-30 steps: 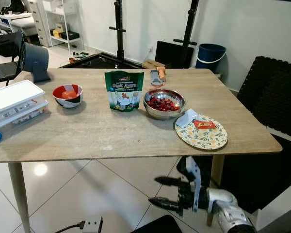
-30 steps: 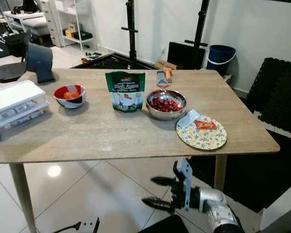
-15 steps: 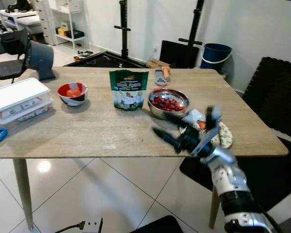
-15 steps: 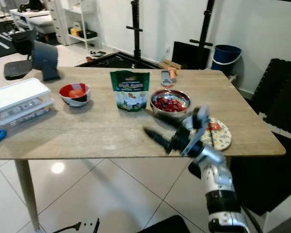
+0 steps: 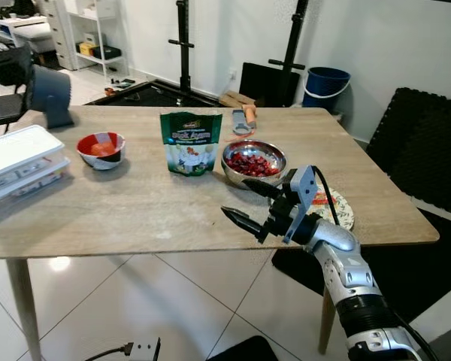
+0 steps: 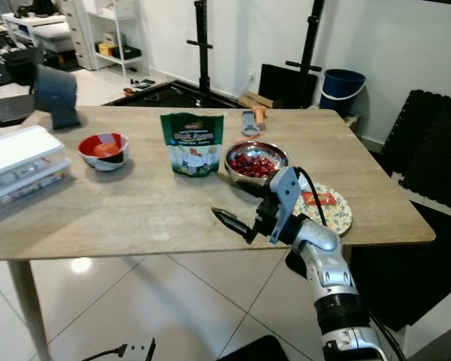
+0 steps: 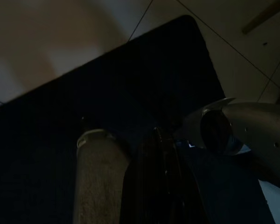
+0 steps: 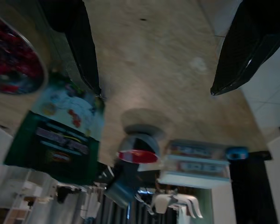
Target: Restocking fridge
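- The wooden table [image 5: 135, 210] fills the middle of the frame.
- The white storage box [image 5: 15, 162] lies at the left edge of the table.
- The right claw [image 5: 248, 203] hangs over the tabletop, right of centre, its fingers wide apart and holding nothing.
- The green snack pouch [image 5: 191, 141] stands upright at the centre.
- The steel bowl of red fruit [image 5: 253, 161] sits just right of the pouch.
- The floral plate [image 6: 338, 207] lies behind the right arm.
- The red bowl [image 5: 101, 149] sits left of the pouch.
- The left wrist view is too dark to tell the left claw's state.
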